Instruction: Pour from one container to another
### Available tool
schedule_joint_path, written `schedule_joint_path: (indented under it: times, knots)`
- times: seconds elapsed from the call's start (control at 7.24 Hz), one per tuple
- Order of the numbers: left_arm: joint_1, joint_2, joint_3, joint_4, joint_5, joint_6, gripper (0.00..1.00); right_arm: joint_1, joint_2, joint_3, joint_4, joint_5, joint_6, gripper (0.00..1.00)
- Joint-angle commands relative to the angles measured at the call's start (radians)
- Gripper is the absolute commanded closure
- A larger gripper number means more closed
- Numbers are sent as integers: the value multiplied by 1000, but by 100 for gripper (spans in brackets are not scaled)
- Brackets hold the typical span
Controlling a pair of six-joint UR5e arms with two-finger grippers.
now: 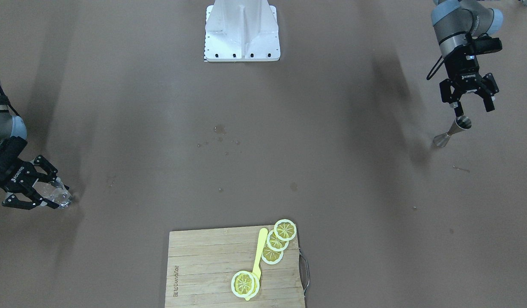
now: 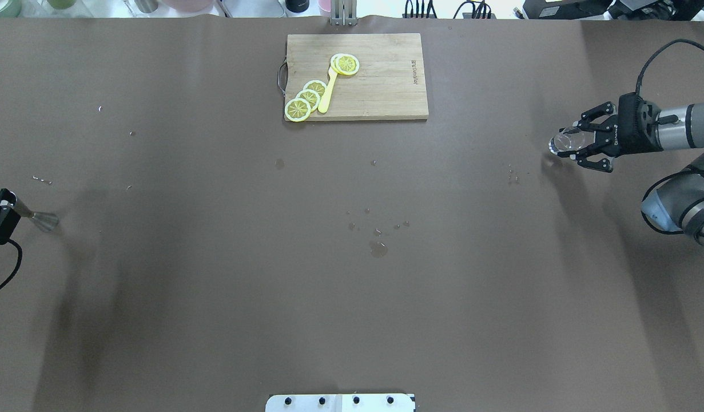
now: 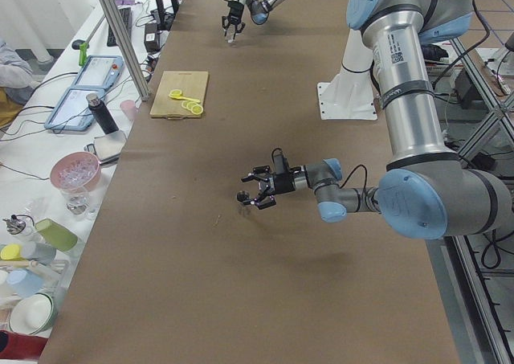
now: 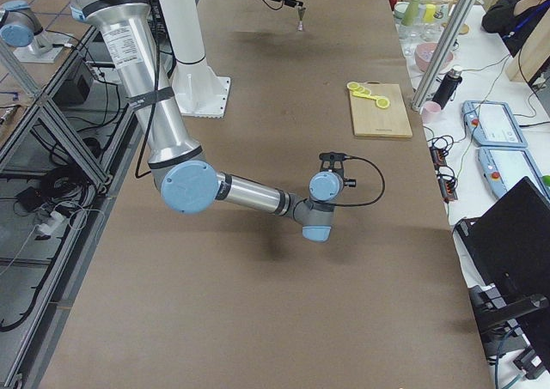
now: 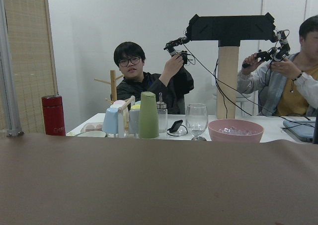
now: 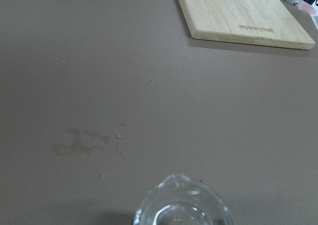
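A metal jigger [image 1: 453, 131] stands upright on the brown table at the robot's far left, also seen at the edge of the overhead view as the jigger [image 2: 36, 217]. My left gripper [image 1: 473, 108] hovers open just above and behind its rim, holding nothing. At the opposite end, a small clear glass with a pouring lip [image 1: 60, 195] sits between the fingers of my right gripper [image 1: 52, 196], which is shut on it, low over the table. The glass [image 2: 566, 141] is upright. Its rim [image 6: 181, 205] fills the bottom of the right wrist view.
A wooden cutting board [image 2: 380, 86] with lemon slices [image 2: 306, 98] and a yellow knife [image 2: 327, 91] lies at the table's far edge. Small wet spots [image 2: 378, 248] mark the middle of the table. The robot's white base [image 1: 242, 32] stands between the arms. People sit beyond the table [image 5: 134, 81].
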Motion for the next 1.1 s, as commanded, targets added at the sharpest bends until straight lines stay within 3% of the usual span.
schedule_joint_path:
  times: [0.0, 0.28, 0.55, 0.83, 0.97]
  knots:
    - [-146, -2, -83, 20, -237, 58, 2, -14, -1, -16, 23, -14, 37, 100]
    - [-358, -63, -124, 17, -541, 346, 2, -20, -4, -19, 24, -14, 80, 100]
    - [-563, -158, -124, 52, -864, 455, 2, -21, -5, -21, 23, -7, 100, 100]
    - [-759, -250, -123, 249, -1209, 455, 2, -23, -4, -21, 23, -1, 136, 100]
    - [-875, -302, -109, 373, -1375, 459, 2, -23, 1, -21, 21, 6, 140, 66]
